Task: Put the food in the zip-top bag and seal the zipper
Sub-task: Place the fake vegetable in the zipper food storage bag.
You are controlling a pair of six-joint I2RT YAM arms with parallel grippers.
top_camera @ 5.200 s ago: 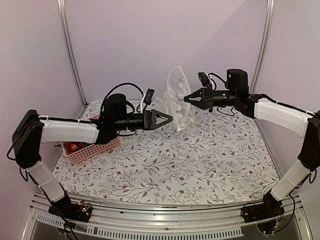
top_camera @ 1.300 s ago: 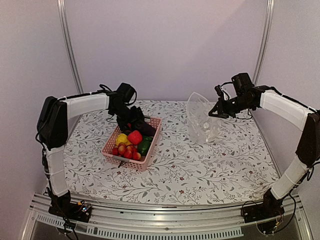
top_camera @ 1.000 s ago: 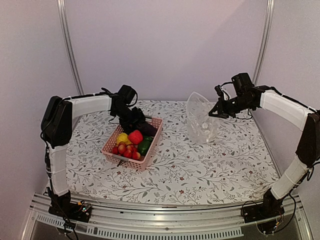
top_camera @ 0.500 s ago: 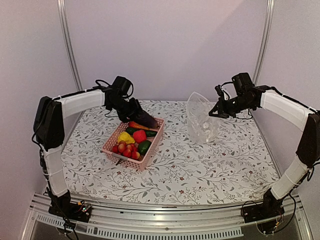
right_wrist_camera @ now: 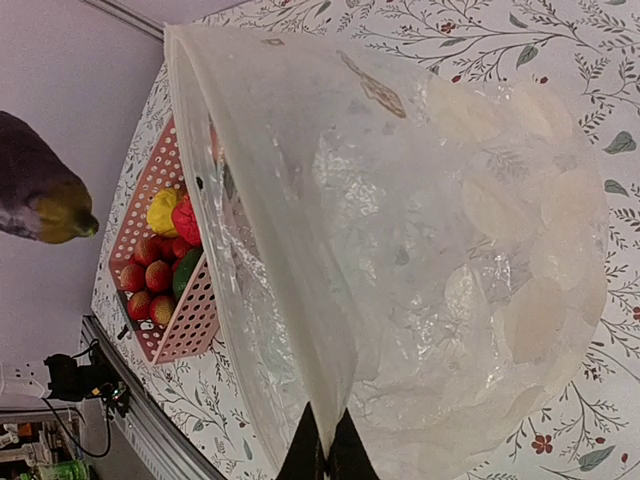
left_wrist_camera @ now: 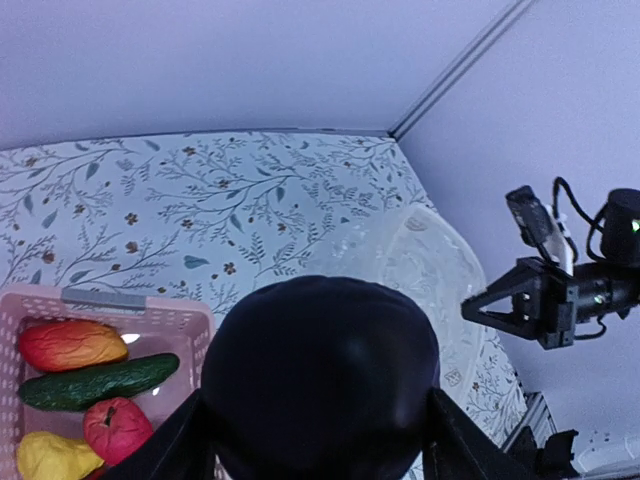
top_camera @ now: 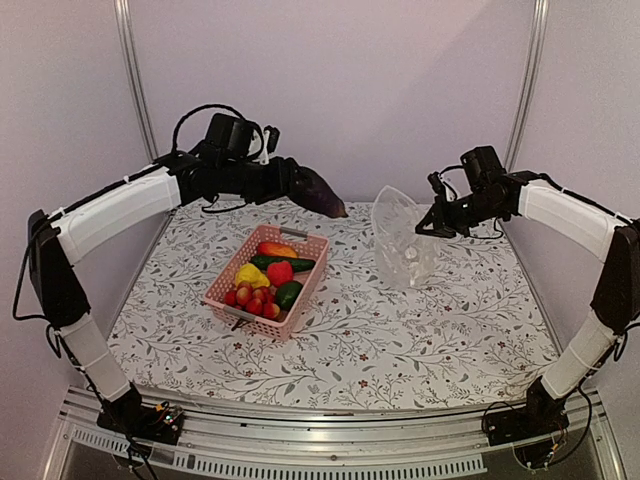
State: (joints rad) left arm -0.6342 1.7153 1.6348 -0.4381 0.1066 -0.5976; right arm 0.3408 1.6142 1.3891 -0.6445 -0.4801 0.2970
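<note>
My left gripper (top_camera: 296, 184) is shut on the dark purple eggplant (top_camera: 318, 191), held in the air above the table between the basket and the bag. The eggplant covers the lower middle of the left wrist view (left_wrist_camera: 320, 375) and also shows in the right wrist view (right_wrist_camera: 40, 192). My right gripper (top_camera: 424, 223) is shut on the mouth edge of the clear zip-top bag (top_camera: 402, 240), holding it open and upright; in the right wrist view the bag (right_wrist_camera: 420, 250) gapes with its zipper strip (right_wrist_camera: 270, 240) pinched between the fingertips. The remaining food (top_camera: 266, 279) lies in the pink basket.
The pink slotted basket (top_camera: 222, 296) stands left of centre on the floral tablecloth, holding a yellow pepper (top_camera: 249, 275), cucumber (top_camera: 282, 263), red pieces and small round red fruits. Metal frame posts (top_camera: 137, 95) rise at the back corners. Walls close the back and sides.
My left gripper has lifted the eggplant out of the basket and carried it up and rightward toward the bag. My right gripper keeps holding the bag open, now lower and further right.
</note>
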